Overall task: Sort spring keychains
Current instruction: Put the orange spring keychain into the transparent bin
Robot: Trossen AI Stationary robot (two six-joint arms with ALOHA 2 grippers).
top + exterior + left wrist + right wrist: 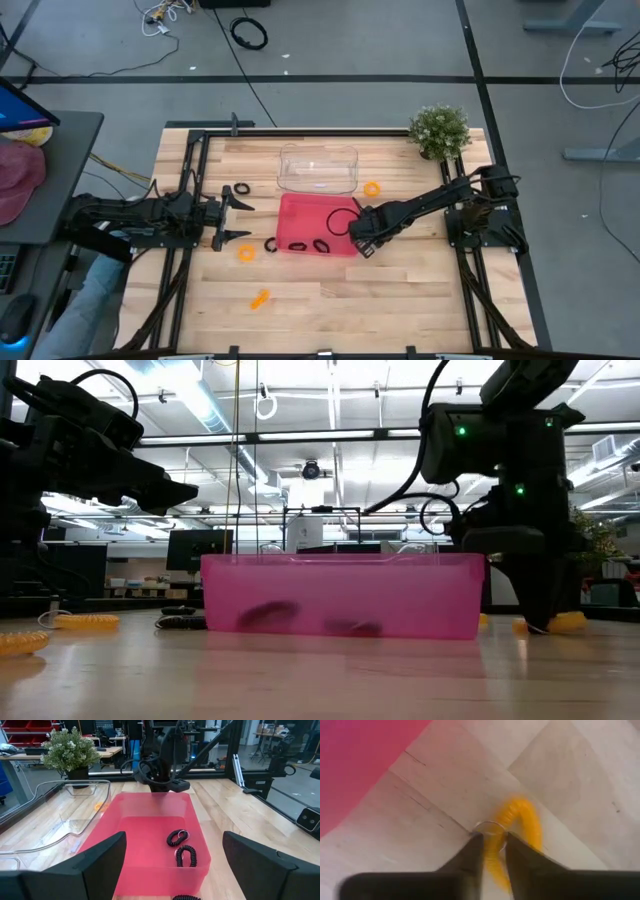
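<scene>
Right gripper (493,851) seemingly pinches a coiled orange keychain (520,827) beside the translucent pink tray (355,765).

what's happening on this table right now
Two robot arms are sorting small coiled keychains on a wooden table. The right gripper is down beside the pink tray, its fingers closing around an orange keychain lying on the wood. Two black keychains already lie in the tray. The left gripper waits open at the table's left side. More orange keychains and black ones are still loose on the table, and a clear tray sits behind the pink one.
</scene>
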